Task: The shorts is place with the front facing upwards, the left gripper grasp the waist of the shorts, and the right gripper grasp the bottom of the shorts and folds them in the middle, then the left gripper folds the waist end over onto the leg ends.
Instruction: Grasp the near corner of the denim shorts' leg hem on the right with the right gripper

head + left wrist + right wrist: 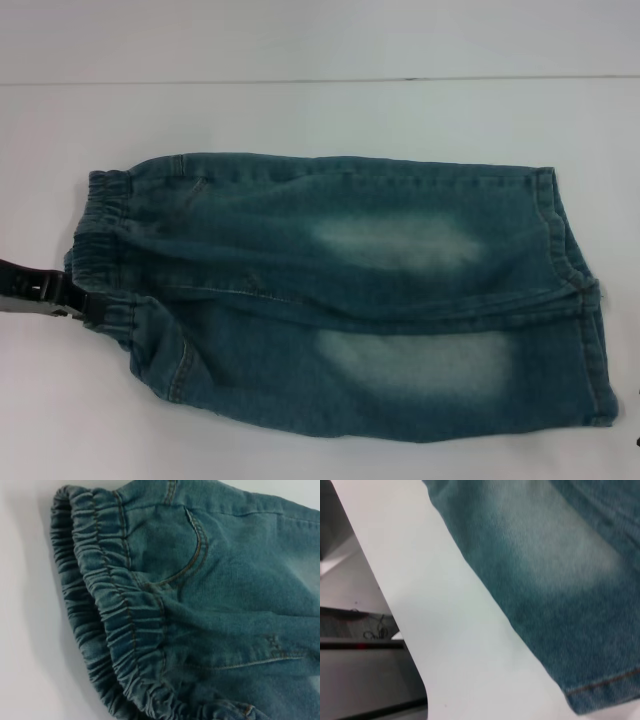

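The blue-green denim shorts [360, 290] lie flat on the white table, with pale faded patches on both legs. The ruffled elastic waist [105, 240] is at the left end, and the straight-hemmed leg ends [580, 300] are at the right. My left gripper [85, 305] comes in from the left edge and meets the lower part of the waistband. In the left wrist view the waist [115, 630] and a pocket seam [192, 545] fill the picture. The right wrist view looks down on a faded leg [545, 555] and its stitched hem [605, 690]. The right gripper itself does not show.
The white table [300, 110] surrounds the shorts, with its far edge running across the top of the head view. The right wrist view shows the table's edge [395, 620], with floor and cables [370, 630] beyond it.
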Robot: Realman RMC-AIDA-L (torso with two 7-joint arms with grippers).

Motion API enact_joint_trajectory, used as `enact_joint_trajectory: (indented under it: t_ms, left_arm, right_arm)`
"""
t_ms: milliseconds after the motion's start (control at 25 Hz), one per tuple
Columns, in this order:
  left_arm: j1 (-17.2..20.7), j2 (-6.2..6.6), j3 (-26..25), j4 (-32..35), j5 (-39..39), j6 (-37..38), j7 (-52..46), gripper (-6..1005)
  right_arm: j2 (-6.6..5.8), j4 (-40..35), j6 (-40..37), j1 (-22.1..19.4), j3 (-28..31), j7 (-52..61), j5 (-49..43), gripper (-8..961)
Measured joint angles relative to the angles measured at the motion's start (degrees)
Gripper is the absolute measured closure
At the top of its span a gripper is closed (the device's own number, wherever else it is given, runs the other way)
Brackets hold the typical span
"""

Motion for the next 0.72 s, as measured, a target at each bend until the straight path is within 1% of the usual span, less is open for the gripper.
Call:
enact_joint_trajectory:
  t_ms: [160, 480, 720]
  left_arm:
    - [-0.21, 0.00, 0.00, 0.00, 0.03, 0.25, -0.29, 953]
    - [-0.29, 0.03, 0.00, 0.18, 0.07, 0.51, -0.87, 954]
    - [-0.26, 0.08, 0.00, 0.02, 0.03, 0.50, -0.91, 953]
  right_arm:
    - [0.83, 0.02, 0.16, 0.03, -0.29, 0.27, -2.18, 104]
    - [3.30, 0.06, 1.62, 0.17, -0.86, 0.26, -4.87, 105]
    - [4.29, 0.32, 3.21, 0.24, -1.04, 0.02, -4.94, 104]
